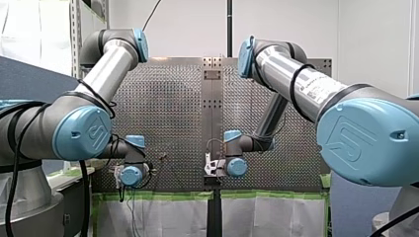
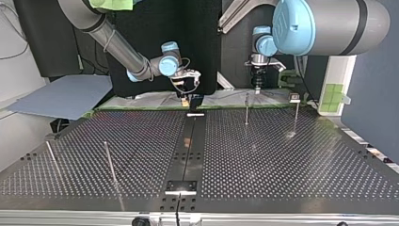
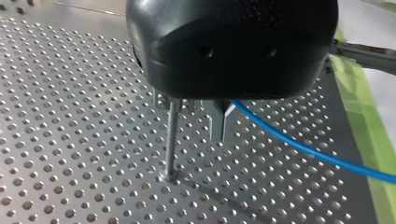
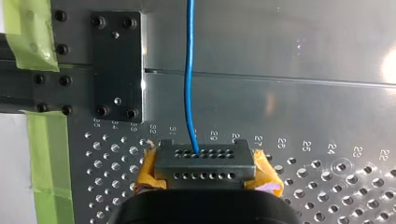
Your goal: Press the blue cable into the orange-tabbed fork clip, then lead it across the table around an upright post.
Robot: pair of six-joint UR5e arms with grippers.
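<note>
In the left wrist view my left gripper (image 3: 223,137) is shut on the blue cable (image 3: 303,147), which runs off to one side over the perforated table. An upright post (image 3: 172,140) stands right beside its metal fingers (image 3: 217,123). In the top view that gripper (image 2: 256,88) hangs at the far edge above the post (image 2: 246,110). In the right wrist view the cable (image 4: 189,70) ends in the grey fork clip (image 4: 205,156). My right gripper (image 4: 207,173) is shut on the clip, with orange-yellow pads (image 4: 148,172) against both its sides. In the top view it (image 2: 190,100) sits over the middle rail.
A second post (image 2: 296,115) stands further toward the top view's right, and two leaning posts (image 2: 110,162) (image 2: 51,157) stand at its left. A black bolted plate (image 4: 116,65) and green tape (image 4: 46,163) lie beside the clip. A dark rail (image 2: 188,146) splits the table.
</note>
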